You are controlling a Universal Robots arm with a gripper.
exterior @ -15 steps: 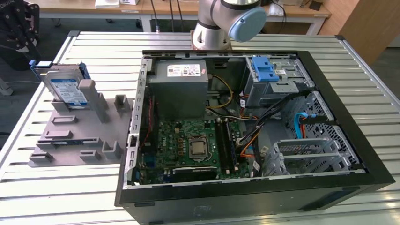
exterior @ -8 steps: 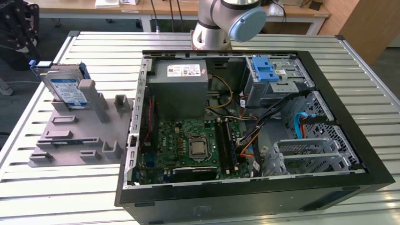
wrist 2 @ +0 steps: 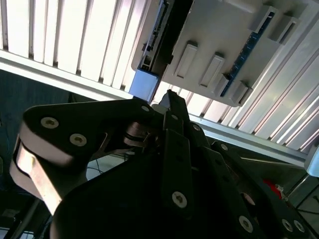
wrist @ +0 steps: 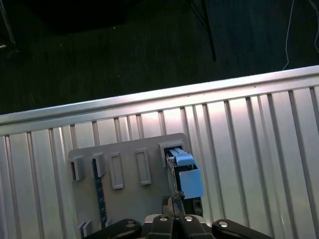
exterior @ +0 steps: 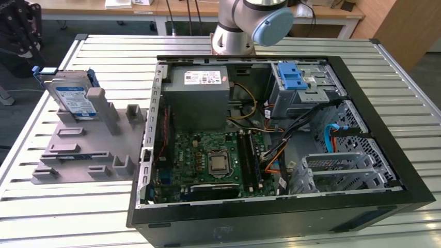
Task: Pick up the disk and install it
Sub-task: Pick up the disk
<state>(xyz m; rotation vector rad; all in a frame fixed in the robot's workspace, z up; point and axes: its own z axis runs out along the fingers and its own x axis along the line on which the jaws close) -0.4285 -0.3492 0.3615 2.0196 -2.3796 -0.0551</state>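
Disk (exterior: 73, 99) stands upright on its edge in a slot of a grey moulded holder (exterior: 82, 147), in the exterior view's left part, on a slatted metal table (exterior: 76, 217). Its white-and-blue label faces the camera and the blue bracket frames its edges. It sits well apart from the open computer case (exterior: 276, 206) that fills the middle and right of the frame, where the grey drive cage (exterior: 306, 88) with a blue latch sits at the upper right beside the power supply (exterior: 198, 98).

The gripper (exterior: 19, 32) hangs at the upper left of that frame, near the disk and not touching it. In the first wrist view its tips (wrist: 171, 203) are drawn together, narrow, holding nothing, just short of the disk's blue bracket (wrist: 189, 180).
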